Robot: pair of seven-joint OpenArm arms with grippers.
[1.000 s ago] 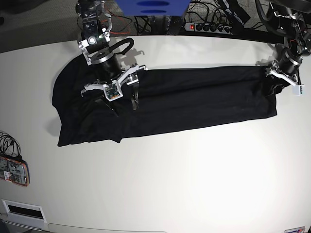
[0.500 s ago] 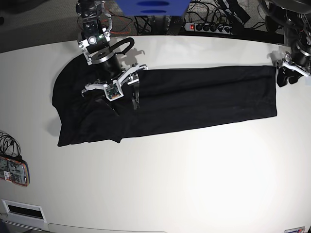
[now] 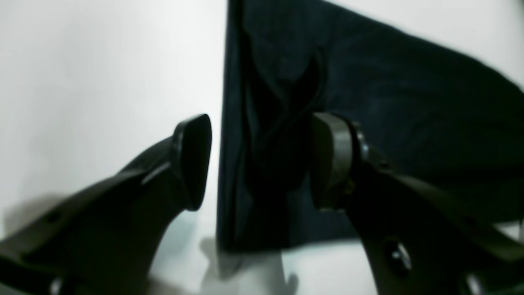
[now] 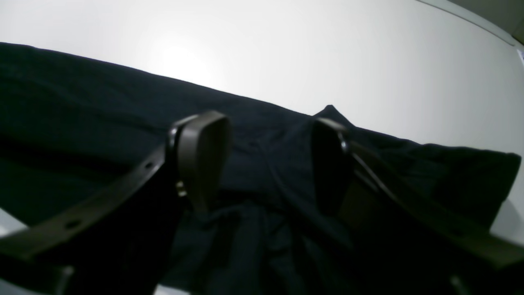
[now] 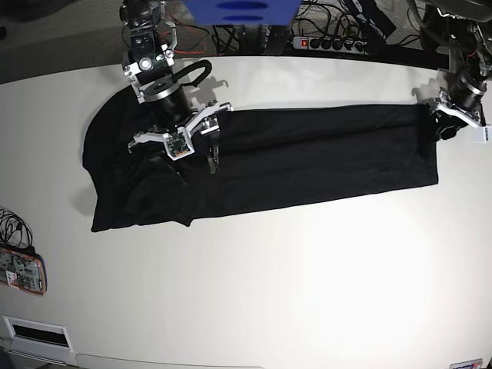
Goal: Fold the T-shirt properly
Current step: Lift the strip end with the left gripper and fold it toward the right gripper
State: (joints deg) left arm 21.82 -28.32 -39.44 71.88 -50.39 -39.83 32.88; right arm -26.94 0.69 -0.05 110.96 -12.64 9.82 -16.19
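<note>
The black T-shirt (image 5: 307, 154) lies as a long band across the white table (image 5: 269, 269), bunched wider at its left end. My right gripper (image 5: 196, 165) stands open over that left part. In the right wrist view, its fingers (image 4: 204, 155) straddle a raised crease of the T-shirt (image 4: 82, 102) without pinching it. My left gripper (image 5: 442, 127) is at the shirt's right end. The left wrist view shows the left gripper (image 3: 262, 135) open across the T-shirt's edge (image 3: 409, 102), one finger (image 3: 192, 159) over bare table, the other over cloth.
A power strip (image 5: 330, 42) and cables lie along the back edge. A blue box (image 5: 242, 9) hangs above the back centre. A small orange-edged device (image 5: 21, 273) sits at the left table edge, with a white vent plate (image 5: 34, 332) below it.
The left gripper was over the shirt's right end, swung out past it, and has come back over the edge with wider jaws. The right arm has not moved.
</note>
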